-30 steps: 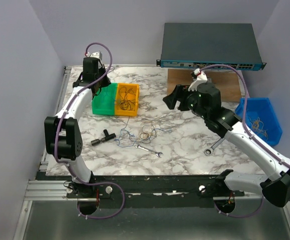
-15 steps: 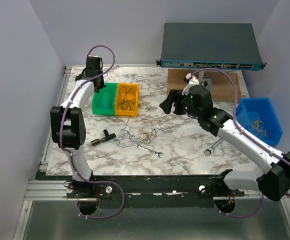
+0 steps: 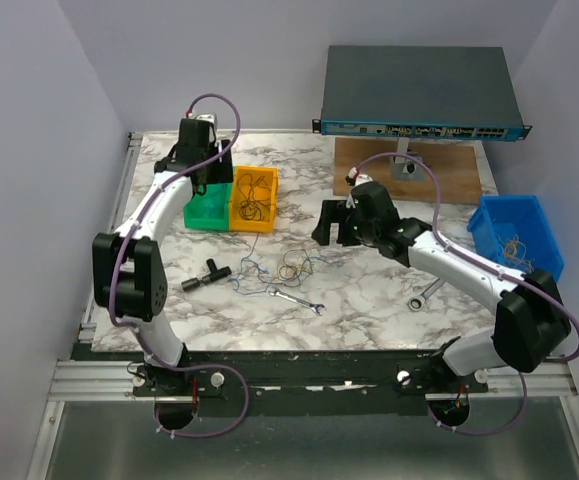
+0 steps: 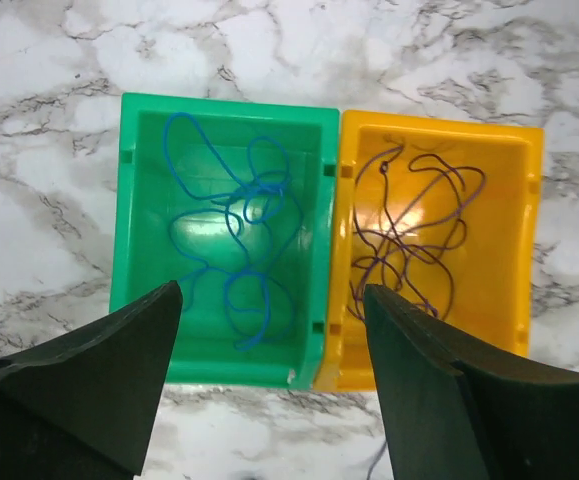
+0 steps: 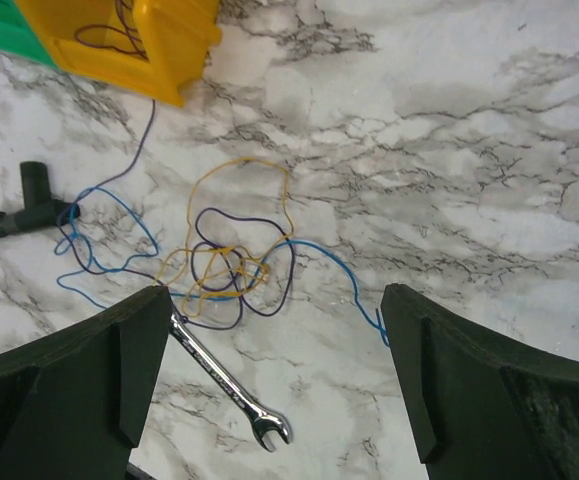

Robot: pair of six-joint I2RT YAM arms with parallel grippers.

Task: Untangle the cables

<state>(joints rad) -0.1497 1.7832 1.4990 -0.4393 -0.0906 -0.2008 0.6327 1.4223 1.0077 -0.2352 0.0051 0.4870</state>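
A tangle of thin blue, yellow and dark cables (image 3: 291,266) lies on the marble table, left of centre. In the right wrist view the tangle (image 5: 224,262) shows just beyond my open right gripper (image 5: 274,300), which hovers above it, empty. That right gripper (image 3: 331,222) hangs to the tangle's upper right. My left gripper (image 4: 269,300) stands open and empty over two bins. The green bin (image 4: 224,105) holds loose blue cables (image 4: 239,215). The yellow bin (image 4: 439,135) holds dark purple cables (image 4: 409,230). From above, the left gripper (image 3: 204,172) is at the bins' far edge.
A small silver wrench (image 5: 224,385) lies just below the tangle, and a second wrench (image 3: 427,293) lies to the right. A black T-shaped piece (image 3: 207,274) sits left of the tangle. A blue bin (image 3: 517,240), a network switch (image 3: 419,92) and a wooden board (image 3: 454,178) stand at the right and back.
My left gripper has opened over the bins after being shut. The right arm has swung left toward the tangle and its jaws have spread wider.
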